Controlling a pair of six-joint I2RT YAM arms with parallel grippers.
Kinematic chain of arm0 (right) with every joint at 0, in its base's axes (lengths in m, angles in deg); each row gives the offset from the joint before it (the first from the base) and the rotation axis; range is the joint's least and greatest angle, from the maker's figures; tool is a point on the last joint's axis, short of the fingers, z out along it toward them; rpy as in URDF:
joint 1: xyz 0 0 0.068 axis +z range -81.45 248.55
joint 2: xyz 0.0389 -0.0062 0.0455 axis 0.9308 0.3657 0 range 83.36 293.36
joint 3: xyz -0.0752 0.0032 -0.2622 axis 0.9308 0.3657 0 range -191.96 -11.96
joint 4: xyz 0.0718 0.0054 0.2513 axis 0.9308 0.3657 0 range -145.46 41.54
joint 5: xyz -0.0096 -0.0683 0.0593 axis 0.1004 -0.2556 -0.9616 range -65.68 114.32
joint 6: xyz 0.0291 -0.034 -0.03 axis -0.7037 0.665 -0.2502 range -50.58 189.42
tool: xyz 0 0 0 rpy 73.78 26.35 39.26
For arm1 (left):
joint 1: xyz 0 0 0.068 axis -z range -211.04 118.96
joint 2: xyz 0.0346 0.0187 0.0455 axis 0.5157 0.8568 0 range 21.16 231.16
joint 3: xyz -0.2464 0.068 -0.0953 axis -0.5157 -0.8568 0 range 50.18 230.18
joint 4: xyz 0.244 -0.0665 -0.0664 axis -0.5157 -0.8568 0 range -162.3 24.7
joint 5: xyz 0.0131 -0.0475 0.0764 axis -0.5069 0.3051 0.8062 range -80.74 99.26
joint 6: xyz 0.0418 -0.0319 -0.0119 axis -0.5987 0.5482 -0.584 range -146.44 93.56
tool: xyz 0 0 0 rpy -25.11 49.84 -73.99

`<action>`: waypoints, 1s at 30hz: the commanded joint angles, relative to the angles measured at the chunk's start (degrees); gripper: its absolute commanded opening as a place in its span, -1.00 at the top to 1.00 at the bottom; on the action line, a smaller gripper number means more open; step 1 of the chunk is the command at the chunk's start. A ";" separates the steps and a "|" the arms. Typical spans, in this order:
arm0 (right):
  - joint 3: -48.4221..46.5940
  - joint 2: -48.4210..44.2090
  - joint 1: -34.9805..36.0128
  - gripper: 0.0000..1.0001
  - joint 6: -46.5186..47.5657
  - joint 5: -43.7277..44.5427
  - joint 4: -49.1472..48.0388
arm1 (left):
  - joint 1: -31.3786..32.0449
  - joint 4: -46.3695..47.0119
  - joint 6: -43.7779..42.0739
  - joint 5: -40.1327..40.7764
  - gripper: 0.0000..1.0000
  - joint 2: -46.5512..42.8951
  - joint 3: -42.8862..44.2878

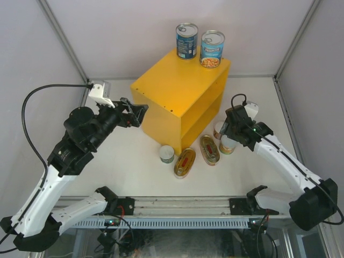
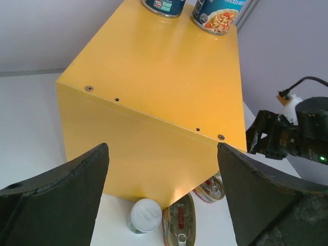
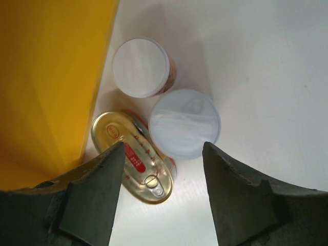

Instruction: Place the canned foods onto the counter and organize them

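Two tall blue-labelled cans (image 1: 186, 41) (image 1: 212, 49) stand on the far end of the yellow counter (image 1: 172, 91). On the table by its near corner are a small pale-lidded can (image 1: 167, 154) and two flat oval tins (image 1: 184, 163) (image 1: 209, 150). Two more small cans (image 3: 141, 67) (image 3: 184, 123) sit to the right, beside an oval tin (image 3: 134, 156). My right gripper (image 3: 163, 154) hangs open just above that nearer small can and the tin, holding nothing. Open and empty, my left gripper (image 2: 161, 154) hovers beside the counter's left top edge (image 2: 154, 77).
White walls with metal corner posts enclose the table on three sides. The counter has an open shelf slot on its right face (image 1: 207, 115). The right arm (image 2: 287, 138) shows past the counter in the left wrist view. A metal rail (image 1: 177, 207) runs along the near edge.
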 commanded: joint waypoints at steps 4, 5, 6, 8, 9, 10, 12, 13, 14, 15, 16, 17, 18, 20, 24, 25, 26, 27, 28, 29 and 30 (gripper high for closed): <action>-1.31 6.78 -2.79 -0.35 8.79 -3.10 -10.59 | -0.44 0.43 0.31 1.01 -0.80 -1.83 -0.96; -1.47 7.53 -2.99 -0.39 9.51 -3.22 -11.44 | -0.44 0.22 0.17 1.06 -0.80 -1.84 -0.82; -1.64 8.28 -3.28 -0.43 10.09 -3.32 -12.28 | -0.41 0.08 0.00 1.15 -0.80 -1.78 -0.73; -1.84 9.69 -3.97 -0.47 11.56 -4.04 -14.13 | -0.46 -0.25 -0.19 1.20 -0.80 -1.64 -0.77; -2.01 10.41 -4.34 -0.49 12.31 -4.22 -14.62 | -0.39 -0.32 -0.30 1.16 -0.80 -1.59 -0.79; -2.25 11.30 -4.74 -0.50 12.53 -4.54 -14.75 | -0.39 -0.32 -0.41 1.16 -0.80 -1.44 -0.84; -2.57 12.87 -5.67 -0.51 12.97 -5.53 -15.29 | -0.45 -0.48 -0.65 1.20 -0.81 -1.29 -0.78; -2.54 13.55 -5.98 -0.51 13.29 -6.00 -15.80 | -0.47 -0.49 -0.89 1.24 -0.81 -1.23 -0.72; -2.57 14.31 -6.14 -0.51 13.65 -6.36 -16.42 | -0.46 -0.52 -1.15 1.31 -0.81 -1.11 -0.78; -2.59 14.99 -6.33 -0.52 13.85 -6.89 -17.11 | -0.47 -0.51 -1.39 1.40 -0.81 -1.07 -0.72; -2.74 15.64 -6.52 -0.52 14.10 -7.28 -17.59 | -0.47 -0.63 -1.66 1.56 -0.81 -1.04 -0.66; -2.95 16.25 -6.57 -0.52 14.38 -7.55 -18.09 | -0.47 -0.76 -1.94 1.72 -0.80 -0.91 -0.62; -3.28 17.01 -6.63 -0.52 14.59 -7.86 -18.53 | -0.47 -0.81 -2.18 1.79 -0.80 -0.88 -0.56; -3.66 18.01 -6.80 -0.52 15.11 -8.51 -19.24 | -0.47 -0.95 -2.53 1.97 -0.80 -0.80 -0.59; -4.40 19.89 -7.23 -0.52 15.57 -9.31 -19.98 | -0.71 -1.20 -2.85 2.01 -0.81 -0.54 -0.57; -4.56 20.29 -7.27 -0.52 15.69 -9.51 -20.07 | -0.88 -1.15 -2.81 1.91 -0.81 -0.46 -0.60; -4.65 20.60 -7.27 -0.52 15.73 -9.64 -20.15 | -0.97 -1.22 -2.88 1.87 -0.81 -0.45 -0.55; -4.70 20.95 -7.26 -0.52 15.79 -9.70 -20.23 | -0.99 -1.15 -2.87 1.79 -0.81 -0.32 -0.52; -4.80 21.21 -7.28 -0.53 15.78 -9.75 -20.27 | -1.08 -1.15 -2.93 1.75 -0.81 -0.23 -0.42; -4.79 21.53 -7.33 -0.52 15.83 -9.86 -20.32 | -1.15 -1.12 -3.03 1.68 -0.82 -0.12 -0.29; -4.79 22.02 -7.43 -0.53 15.87 -10.19 -20.40 | -1.25 -1.17 -3.04 1.60 -0.82 0.01 -0.32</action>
